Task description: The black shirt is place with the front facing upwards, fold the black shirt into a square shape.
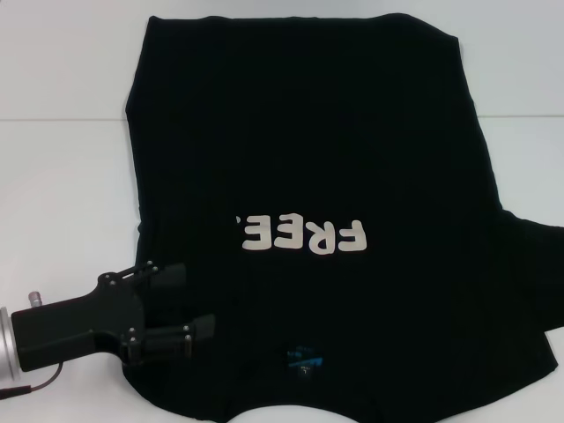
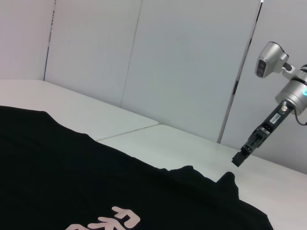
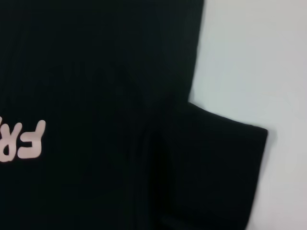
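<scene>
Looking down from the head cam, I see the black shirt [image 1: 317, 176] spread on the white table [image 1: 62, 185], lettering up. My left gripper [image 1: 181, 304] sits at its near-left edge, fingers apart. Left wrist cam shows the right gripper [image 2: 240, 158] hanging above the sleeve, can't tell its fingers. Right wrist cam: sleeve [image 3: 216, 167] flat on the table.

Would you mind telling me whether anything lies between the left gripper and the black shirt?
Nothing visible does. The left gripper, fingers open, is already at the near left edge of the black shirt, which lies flat on the white table. The right gripper hangs above the shirt's right sleeve.
</scene>
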Robot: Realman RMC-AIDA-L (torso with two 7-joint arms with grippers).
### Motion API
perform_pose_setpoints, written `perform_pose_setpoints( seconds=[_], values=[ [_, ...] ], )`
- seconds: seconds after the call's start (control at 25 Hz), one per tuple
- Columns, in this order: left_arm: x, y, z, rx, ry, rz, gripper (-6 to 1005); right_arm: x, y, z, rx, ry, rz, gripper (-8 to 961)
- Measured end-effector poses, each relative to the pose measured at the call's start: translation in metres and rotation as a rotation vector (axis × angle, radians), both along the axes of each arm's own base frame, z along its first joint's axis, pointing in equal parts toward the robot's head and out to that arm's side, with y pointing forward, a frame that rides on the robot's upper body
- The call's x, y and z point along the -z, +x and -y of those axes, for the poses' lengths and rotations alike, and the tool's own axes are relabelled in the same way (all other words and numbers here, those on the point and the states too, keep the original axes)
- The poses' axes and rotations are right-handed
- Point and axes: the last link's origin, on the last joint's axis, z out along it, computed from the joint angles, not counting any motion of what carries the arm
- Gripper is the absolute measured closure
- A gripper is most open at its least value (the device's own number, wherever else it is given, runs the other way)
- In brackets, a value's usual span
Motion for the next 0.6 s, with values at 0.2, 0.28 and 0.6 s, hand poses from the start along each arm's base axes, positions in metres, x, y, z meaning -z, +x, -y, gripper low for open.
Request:
perform_pose_setpoints(
  seconds=[0.2, 0.28, 0.6],
  values=[
    [0.000, 0.000, 0.000, 0.000, 0.000, 0.001, 66, 0.012, 0.003, -0.007, 0.009, -0.003, -0.018, 70],
    [0.000, 0.000, 0.000, -0.004, -0.003, 0.002, 66, 0.018, 0.004, -0.011, 0.011, -0.005, -0.024, 70],
    [0.001, -0.001, 0.001, -0.017, -0.022, -0.001, 66, 0.034, 0.001, -0.019, -0.002, -0.038, -0.014, 69]
  ],
)
